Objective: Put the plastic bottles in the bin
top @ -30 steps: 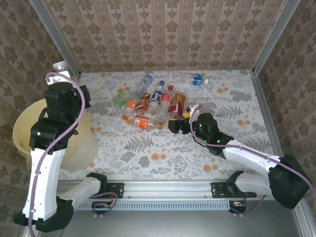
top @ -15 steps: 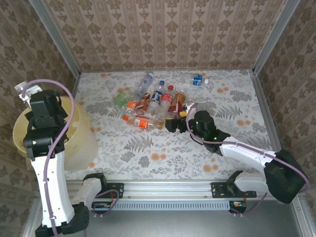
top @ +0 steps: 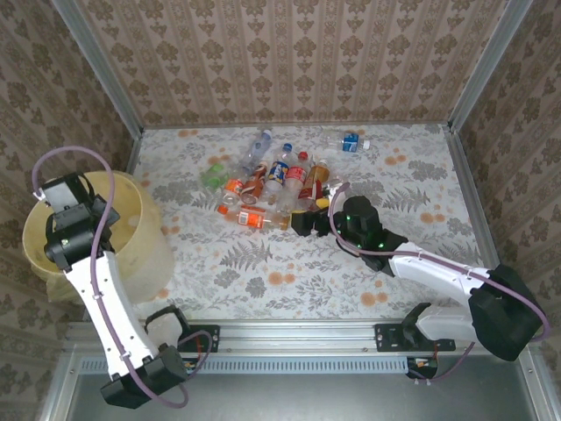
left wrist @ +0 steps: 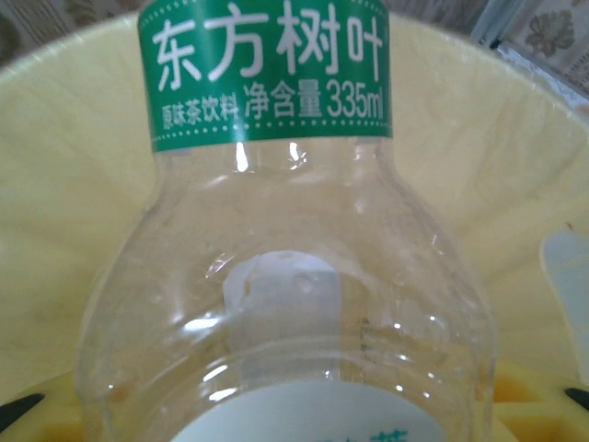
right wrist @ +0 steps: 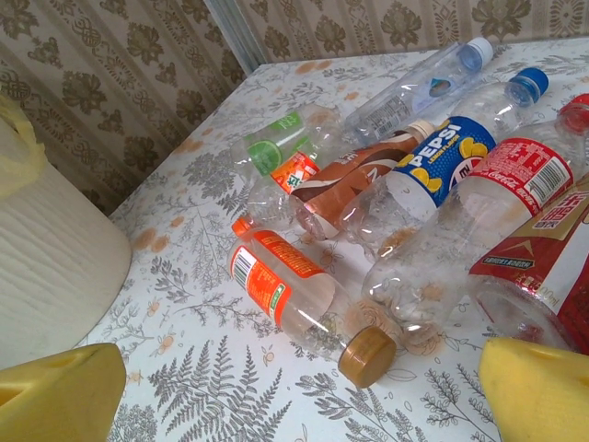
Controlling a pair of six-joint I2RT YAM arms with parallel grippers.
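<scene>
Left gripper: clamped on a clear green-label bottle and held over the open mouth of the bin. The wrist view looks past the bottle onto the pale yellow inner wall. From above, the arm covers the bottle, so I cannot tell if its lower end is below the rim.

Right gripper: jaws fully apart, nothing held. It sits well above the cloth, just beside the near edge of the bottle pile. Nearest to it is an orange-label bottle with a brown cap, lying on its side.

Step, as judged: drop-off on the left, approach for a pick on the right.

Next move:
- The left only needs to part its jaws, since the bin is far wider than the bottle.
- The right should advance and straddle the orange-label bottle across its body. It is light and round and probably rolls if nudged.

Surface: table under a flat fern-and-flower print cloth.

Room: brown damask wallpaper panels on three sides, aluminium posts at the corners.
</scene>
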